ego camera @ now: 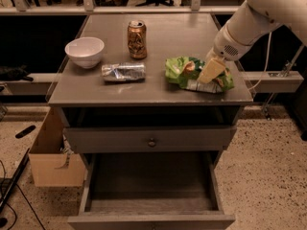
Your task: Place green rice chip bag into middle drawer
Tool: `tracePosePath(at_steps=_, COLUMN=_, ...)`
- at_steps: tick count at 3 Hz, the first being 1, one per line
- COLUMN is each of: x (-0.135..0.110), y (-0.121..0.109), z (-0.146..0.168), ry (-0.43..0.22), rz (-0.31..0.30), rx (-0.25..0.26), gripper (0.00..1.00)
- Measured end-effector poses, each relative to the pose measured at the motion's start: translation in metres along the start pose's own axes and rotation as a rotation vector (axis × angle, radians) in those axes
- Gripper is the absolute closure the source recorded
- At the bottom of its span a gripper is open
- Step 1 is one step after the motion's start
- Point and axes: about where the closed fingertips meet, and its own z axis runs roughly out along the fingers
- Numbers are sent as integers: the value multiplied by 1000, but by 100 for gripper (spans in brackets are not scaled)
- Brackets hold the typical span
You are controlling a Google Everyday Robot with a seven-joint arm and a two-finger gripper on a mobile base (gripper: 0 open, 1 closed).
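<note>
While middle drawer stands pulled out below, ready to receive, green rice chip bag lies on cabinet top, right side. Gripper down on bag's right half, likely for pickup; whether gripping, cannot tell.

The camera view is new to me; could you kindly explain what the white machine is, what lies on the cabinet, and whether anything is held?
There is one view, looking down from the front at a grey cabinet. The white arm entering at the upper right belongs to a mobile robot. Its tool is down on the green rice chip bag, which lies on the cabinet's top, not lifted. Also there: a white bowl, an upright brown can and a crushed silver can. Below, a drawer front with a knob is closed, and the middle drawer under it is pulled open.
</note>
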Motion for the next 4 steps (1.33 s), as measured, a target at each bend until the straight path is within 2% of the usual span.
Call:
tracePosePath(at_steps=1, x=0, y=0, z=0, ry=0, rz=0, rx=0, gripper=61)
tracePosePath(at_steps=2, x=0, y=0, z=0, ry=0, rz=0, rx=0, gripper=92)
tracePosePath(at_steps=3, x=0, y=0, z=0, ry=0, rz=0, rx=0, gripper=100)
tracePosePath(at_steps=4, x=0, y=0, z=0, ry=0, rz=0, rx=0, gripper=100)
